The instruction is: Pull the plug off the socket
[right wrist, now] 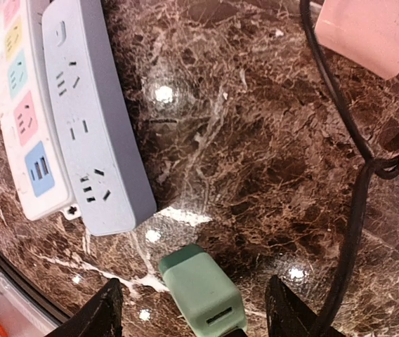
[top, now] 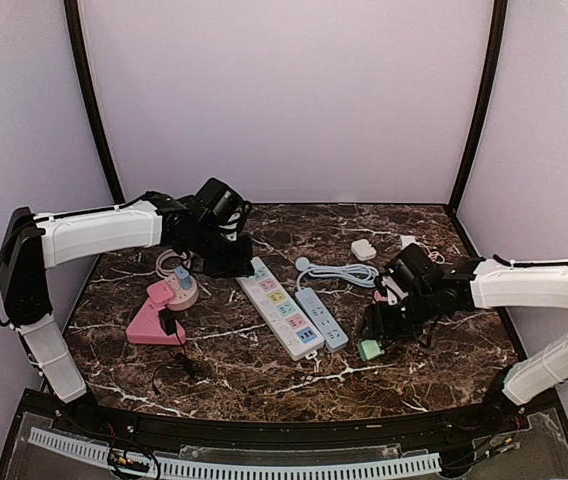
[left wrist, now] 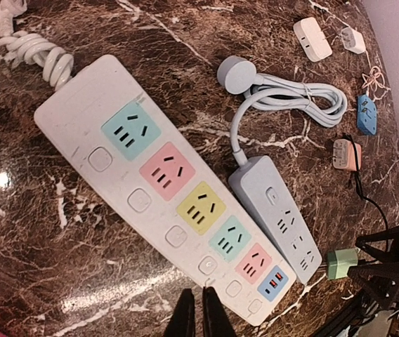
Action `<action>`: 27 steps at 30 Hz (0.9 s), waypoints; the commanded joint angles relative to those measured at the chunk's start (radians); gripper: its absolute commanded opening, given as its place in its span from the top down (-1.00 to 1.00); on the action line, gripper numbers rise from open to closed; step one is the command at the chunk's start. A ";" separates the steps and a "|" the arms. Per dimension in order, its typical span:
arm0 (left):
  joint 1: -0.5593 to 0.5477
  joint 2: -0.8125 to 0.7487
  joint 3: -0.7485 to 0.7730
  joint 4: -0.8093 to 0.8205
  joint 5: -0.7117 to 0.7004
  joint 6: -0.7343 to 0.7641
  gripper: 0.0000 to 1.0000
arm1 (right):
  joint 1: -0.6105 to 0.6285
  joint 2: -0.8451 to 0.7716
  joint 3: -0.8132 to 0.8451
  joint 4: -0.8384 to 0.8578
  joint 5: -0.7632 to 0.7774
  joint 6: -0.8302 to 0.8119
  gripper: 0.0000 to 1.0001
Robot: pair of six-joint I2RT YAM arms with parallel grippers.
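Dark marble table, lilac walls. Green plug lies flat on the marble, out of any socket, just beside the end of the grey-blue power strip. Right gripper is over it, its 2 fingers spread wide, 1 each side, clear of the plug. Left gripper has its fingers pressed together on nothing, by the white strip with 5 coloured outlets. Pink adapter with black cable nearby.

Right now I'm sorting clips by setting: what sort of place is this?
Likely a robot test booth, not a home: plain lilac walls surround a marble-pattern table, two white robot arms reach over it, and power strips and loose adapters lie on it.
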 commanded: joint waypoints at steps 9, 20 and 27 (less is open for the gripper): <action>0.019 -0.273 -0.182 -0.172 -0.183 -0.035 0.73 | 0.072 -0.023 0.178 -0.082 0.191 -0.053 -0.55; 0.064 -0.426 -0.304 -0.323 -0.343 -0.174 0.30 | 0.077 0.186 0.400 0.070 0.137 -0.141 -0.67; 0.132 -0.236 -0.170 -0.350 -0.446 -0.183 0.14 | 0.077 0.292 0.496 0.132 0.087 -0.185 -0.68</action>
